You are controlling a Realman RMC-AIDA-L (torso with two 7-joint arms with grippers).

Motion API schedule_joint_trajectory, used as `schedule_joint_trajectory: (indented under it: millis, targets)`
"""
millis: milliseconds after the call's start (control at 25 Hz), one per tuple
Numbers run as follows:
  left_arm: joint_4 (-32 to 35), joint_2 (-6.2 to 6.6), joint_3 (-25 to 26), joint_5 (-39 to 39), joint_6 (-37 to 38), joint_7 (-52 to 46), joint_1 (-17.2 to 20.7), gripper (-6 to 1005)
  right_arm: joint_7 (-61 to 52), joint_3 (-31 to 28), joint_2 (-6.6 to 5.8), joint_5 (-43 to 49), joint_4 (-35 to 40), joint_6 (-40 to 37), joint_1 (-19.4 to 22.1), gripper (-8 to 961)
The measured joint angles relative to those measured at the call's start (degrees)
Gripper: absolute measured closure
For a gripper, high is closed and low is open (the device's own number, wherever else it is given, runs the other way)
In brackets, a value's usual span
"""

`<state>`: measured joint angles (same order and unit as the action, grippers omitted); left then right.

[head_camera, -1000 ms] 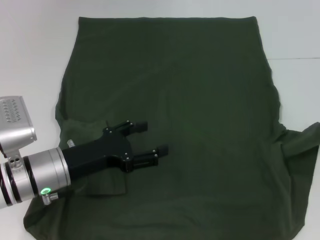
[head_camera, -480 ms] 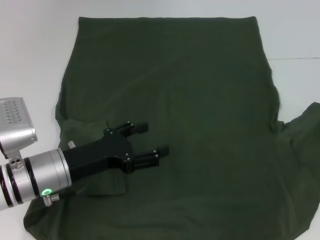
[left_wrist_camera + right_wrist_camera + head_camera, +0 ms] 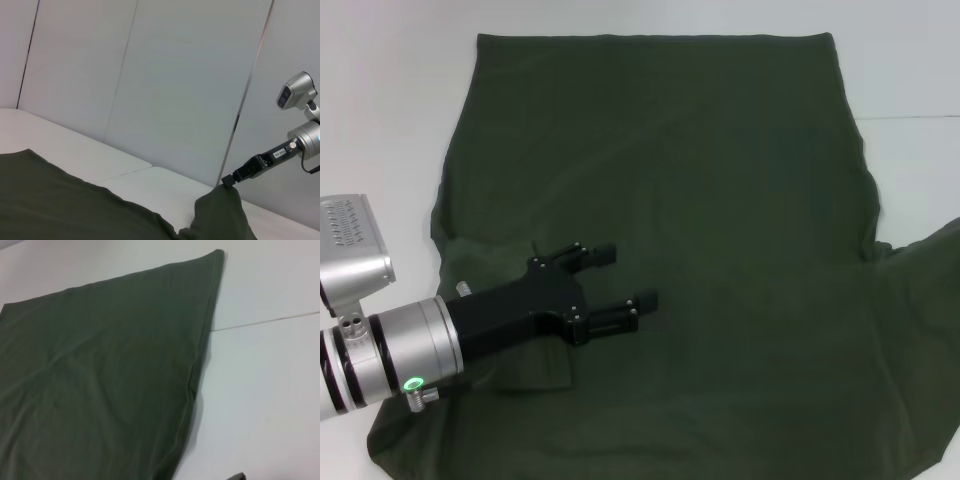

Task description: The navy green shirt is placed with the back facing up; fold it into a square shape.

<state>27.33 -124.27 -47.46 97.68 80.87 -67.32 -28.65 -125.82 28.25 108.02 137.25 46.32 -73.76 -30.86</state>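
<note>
Your right hand (image 3: 229, 182), clamped on the dark olive-green soft shirt's (image 3: 660, 200) sleeve, has risen slightly mid-fold; left hand (image 3: 620, 282) hovers, fingers apart.

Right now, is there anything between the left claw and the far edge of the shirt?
No, only bare shirt cloth lies past the open left claw, as the head view shows.

Navy green shirt (image 3: 720, 230): plain dark olive, spread flat on white table (image 3: 390, 120), straight hem at table's far side; right sleeve raised.
</note>
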Motion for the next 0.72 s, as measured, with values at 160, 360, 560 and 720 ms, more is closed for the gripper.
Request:
schedule_joint_trajectory:
  millis: [160, 360, 560, 720]
  targets:
    - [0.00, -0.01, 0.00, -0.03, 0.05, 0.00, 0.00, 91, 0.08, 0.00, 0.03, -0.03, 0.00, -1.06, 0.01, 884]
    - [0.00, -0.01, 0.00, -0.04, 0.07, 0.00, 0.00, 91, -0.01, 0.04, 0.11, -0.35, 0.44, -6.18, -0.68, 881]
    - [0.00, 0.01, 0.00, -0.03, 0.13, 0.00, 0.00, 91, -2.88, 0.44, 0.12, -0.38, 1.66, -11.62, -1.98, 879]
    - [0.00, 0.06, -0.01, -0.05, 0.03, -0.02, -0.01, 91, -5.06, 0.52, 0.19, -0.40, 2.99, -14.26, -3.32, 877]
